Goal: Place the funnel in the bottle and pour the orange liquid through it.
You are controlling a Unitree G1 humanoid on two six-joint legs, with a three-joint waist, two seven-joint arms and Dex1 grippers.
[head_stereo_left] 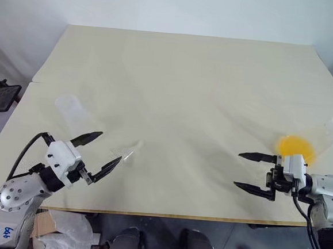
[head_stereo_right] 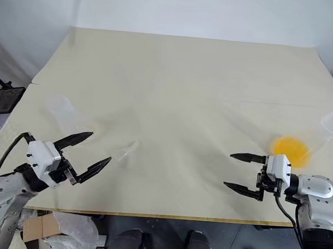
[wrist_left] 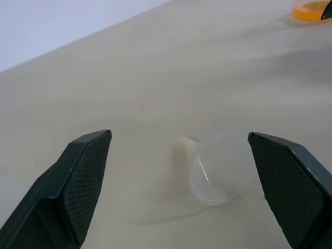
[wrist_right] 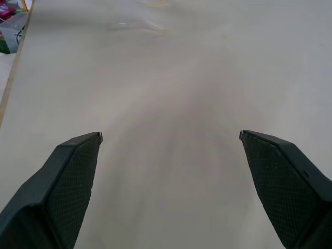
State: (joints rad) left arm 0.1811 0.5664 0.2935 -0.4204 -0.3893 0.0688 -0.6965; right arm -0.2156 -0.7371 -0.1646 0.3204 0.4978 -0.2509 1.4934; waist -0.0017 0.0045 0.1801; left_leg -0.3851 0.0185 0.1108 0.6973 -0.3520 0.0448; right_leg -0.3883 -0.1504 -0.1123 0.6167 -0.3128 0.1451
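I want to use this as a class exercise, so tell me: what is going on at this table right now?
A two-armed robot stands at a table, holding nothing. Its left gripper is open, with the small clear funnel lying on its side just ahead of it. Its right gripper is open too, near a clear flask holding the orange liquid. The clear bottle waits to the left. No pouring has begun.
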